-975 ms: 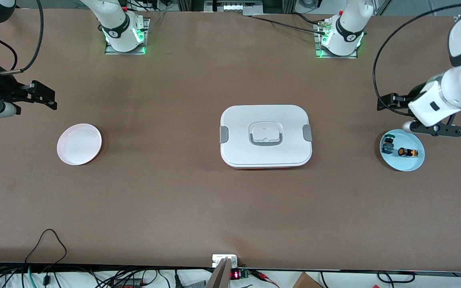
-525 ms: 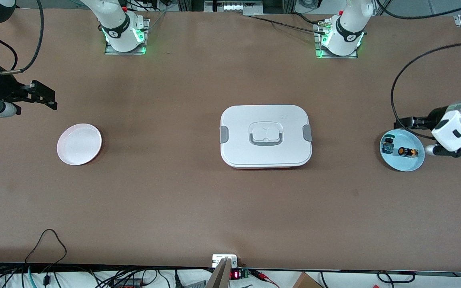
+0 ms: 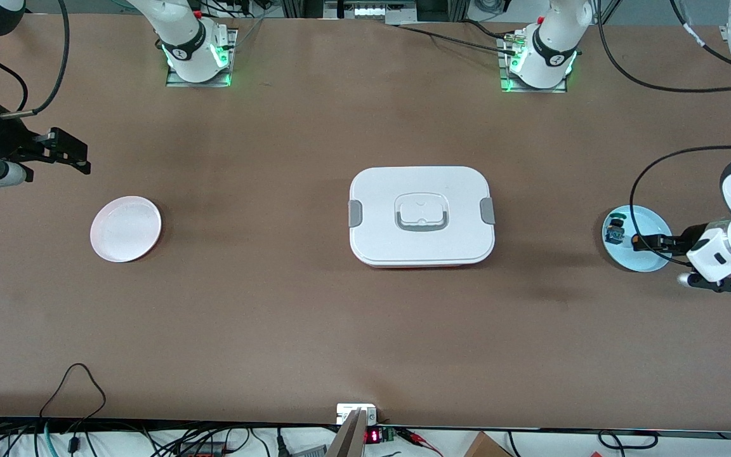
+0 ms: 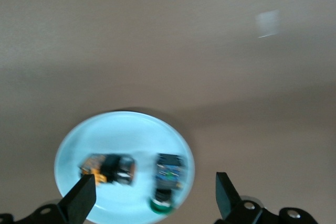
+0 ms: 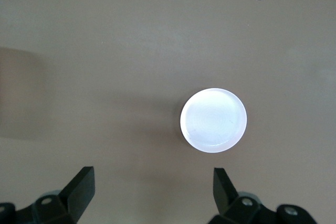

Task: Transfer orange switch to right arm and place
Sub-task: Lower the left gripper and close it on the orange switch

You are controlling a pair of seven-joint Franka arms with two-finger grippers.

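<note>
Front view: the orange switch (image 3: pixel 637 240) lies in the light blue dish (image 3: pixel 648 263) at the left arm's end of the table, beside the blue-green component (image 3: pixel 613 233), which sits toward the table's middle from it. The left gripper (image 3: pixel 650 242) hangs over the dish, fingers covering most of the switch; only its orange end shows. The right gripper (image 3: pixel 67 152) waits well apart, over bare table at the right arm's end, above the white plate (image 3: pixel 125 228); the lidded white box (image 3: pixel 421 216) stands between the two dishes. Left wrist view: the left gripper's fingers (image 4: pixel 80 199) are spread wide, and the switch (image 4: pixel 108 167) lies flat between their lines, close to one finger, its long axis running roughly across the gap from finger to finger. Judgement: the grip wants a wrist turn or a shift so the pads close on the switch's short sides. Right wrist view: the right gripper's fingers (image 5: pixel 81 188) stand apart, holding nothing, with the white plate below. The left arm is plainly the nearer.
</note>
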